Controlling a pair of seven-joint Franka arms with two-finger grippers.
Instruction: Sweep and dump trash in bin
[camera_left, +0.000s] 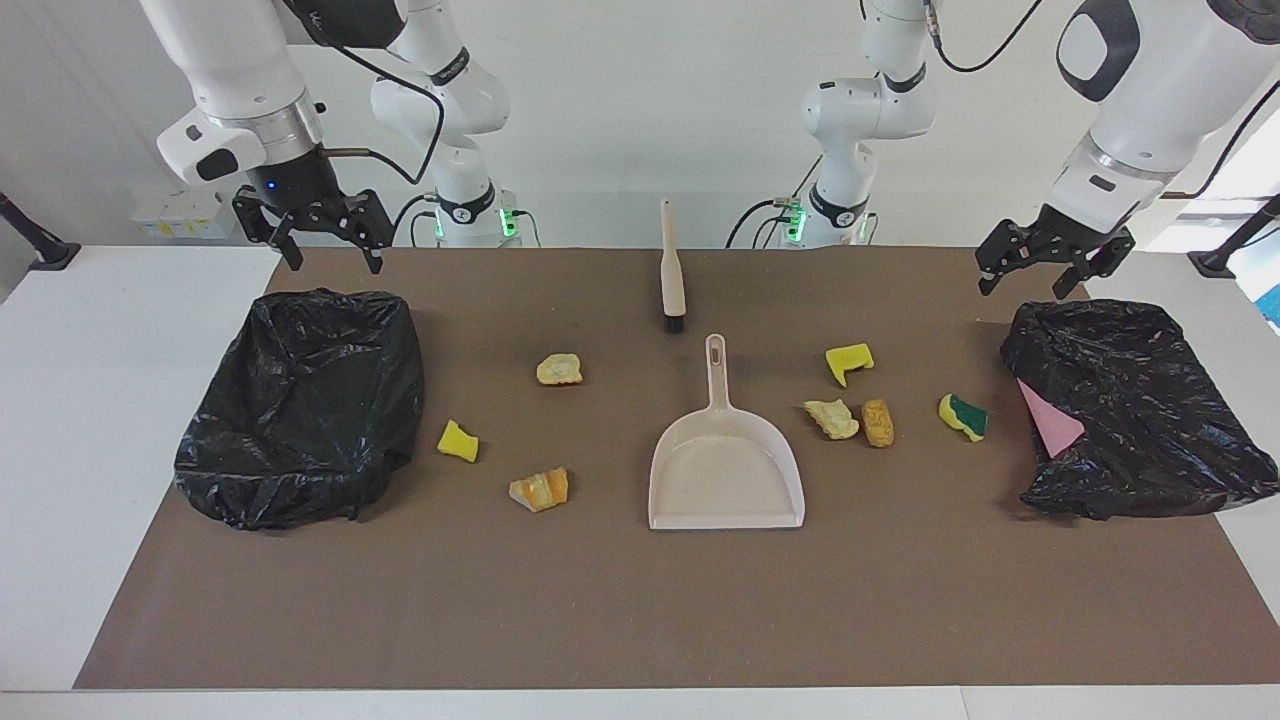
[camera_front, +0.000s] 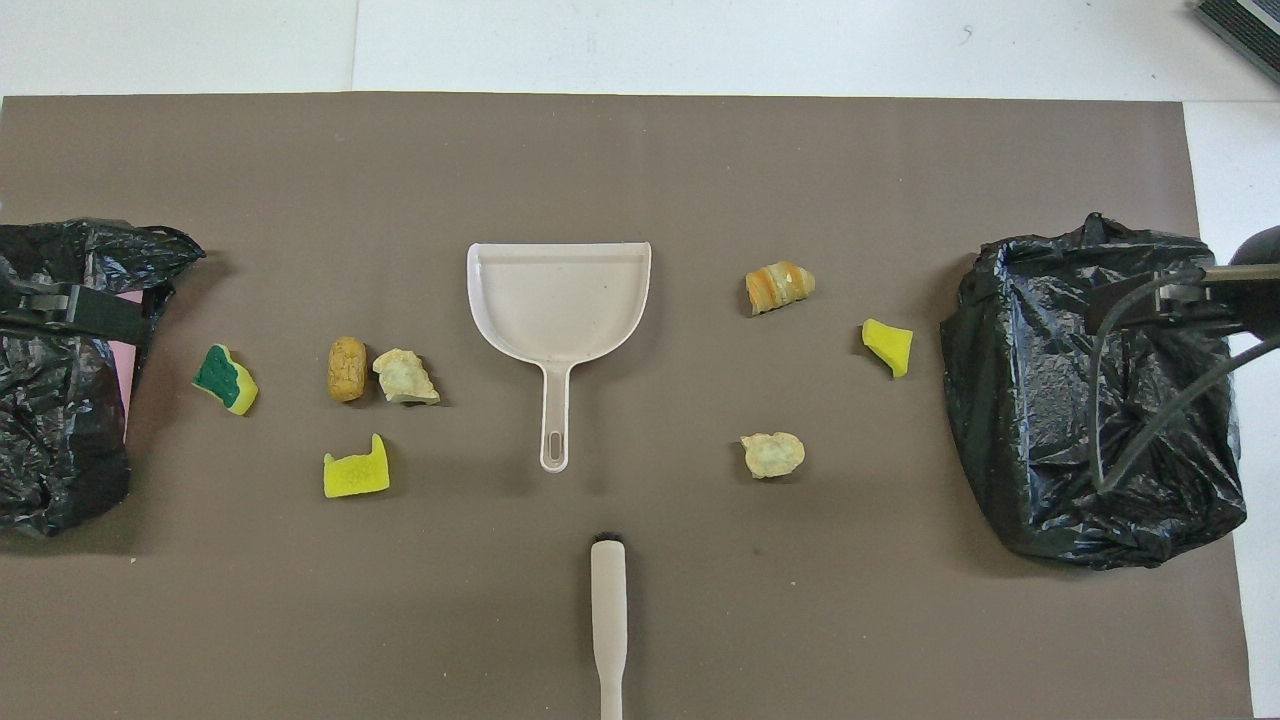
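Facing view, bench (camera_left: 640, 620) inventory: trash — seven scraps, four toward the left arm's end beside the dustpan (camera_left: 726, 478), three toward the right arm's end. Brush (camera_left: 671, 268) lies nearer to the robots than the dustpan. Left gripper (camera_left: 1035, 272) hangs over one black-bagged bin (camera_left: 1130, 410), right gripper (camera_left: 322, 245) over the other bin (camera_left: 300, 400) — jaws of both wide apart, holding nothing. Likely hazards: light sponge bits skidding past the pan lip; slack bag snagging a descending arm.
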